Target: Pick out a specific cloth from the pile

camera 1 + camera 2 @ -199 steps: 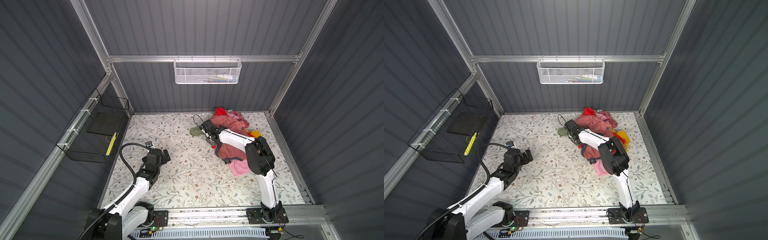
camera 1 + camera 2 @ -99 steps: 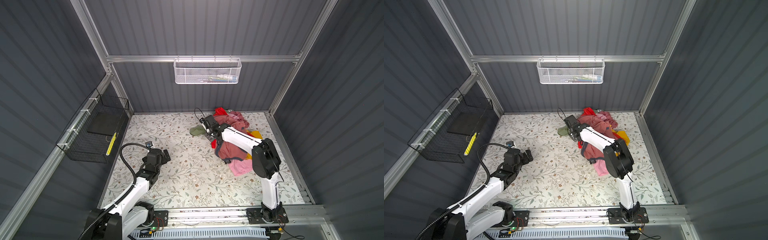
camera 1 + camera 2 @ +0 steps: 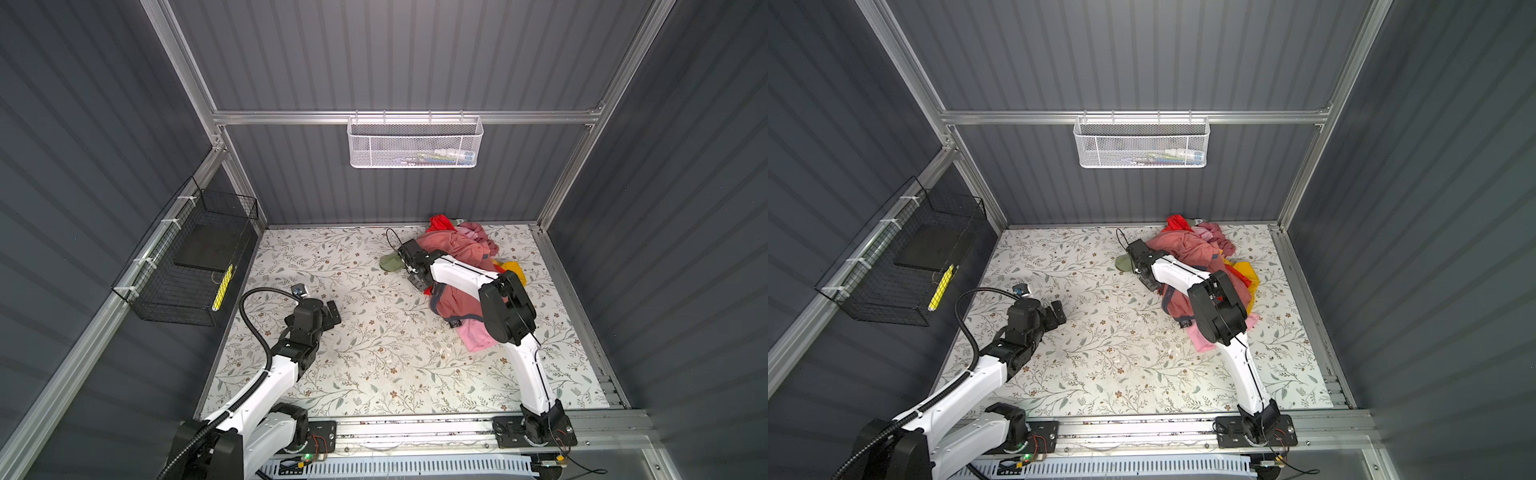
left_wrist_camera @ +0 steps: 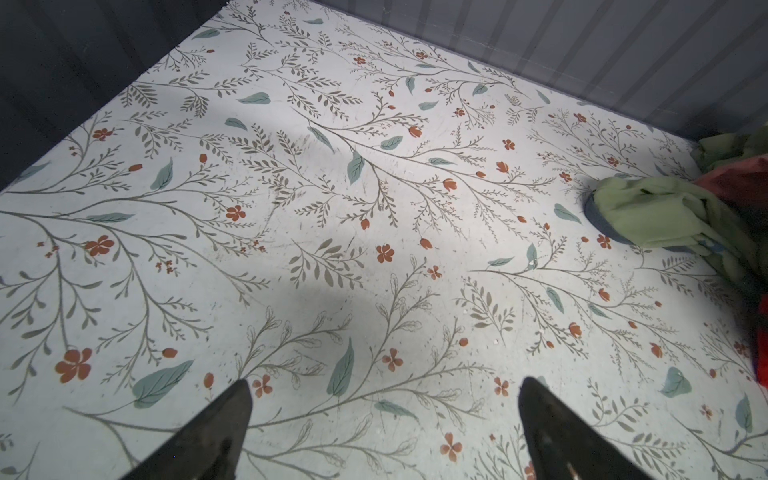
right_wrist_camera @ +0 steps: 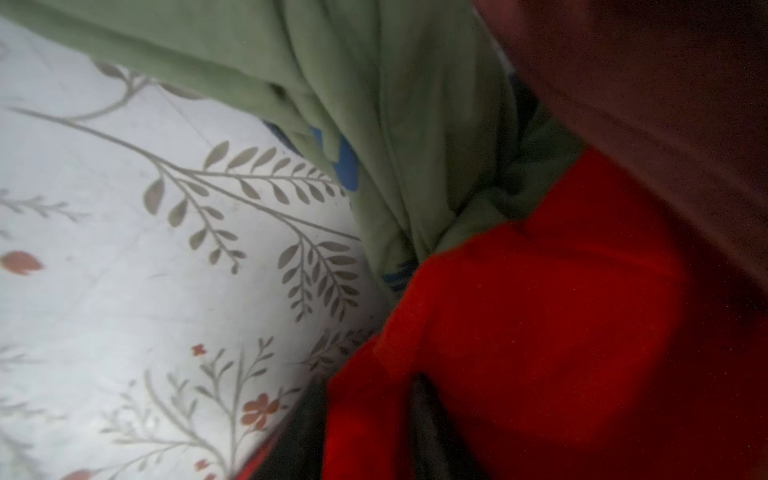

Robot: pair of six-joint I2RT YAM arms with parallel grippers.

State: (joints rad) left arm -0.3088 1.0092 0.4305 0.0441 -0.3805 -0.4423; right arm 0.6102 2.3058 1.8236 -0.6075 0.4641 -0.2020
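**Bimanual cell, seen from above and from both wrists.** The pile (image 3: 455, 246), a heap of mixed garments, lies on the floral-patterned counter (image 3: 374, 353) in its far right part, close to the ribbed grey rear wall (image 3: 332, 187).

- **Pile:** A dusty-pink garment with grey-blue trim (image 3: 453, 301) forms its bulk. A yellow garment (image 3: 513, 268) lies on its right side and a light pink cloth (image 3: 473, 338) at its near end. An olive green garment (image 3: 390, 262) spills out to the left.
- **Cloth:** The cloth (image 3: 438, 222), a bright red garment of thin shiny fabric, shows in both top views as a peak at the rear of the pile. It also shows as a small red patch at the pile's left edge.
- **Right arm:** The right end effector (image 3: 417, 282) is lowered to that left edge, between the olive green and dusty-pink garments. In the right wrist view its two dark fingers (image 5: 424, 415) stand narrowly apart with a fold of the red cloth between them, still closing on the cloth. The olive green garment touches this fold.
- **Left arm:** The left end effector (image 3: 332, 311) hovers over bare counter, well apart from the pile. In the left wrist view its fingers (image 4: 232, 415) are spread wide and hold nothing.
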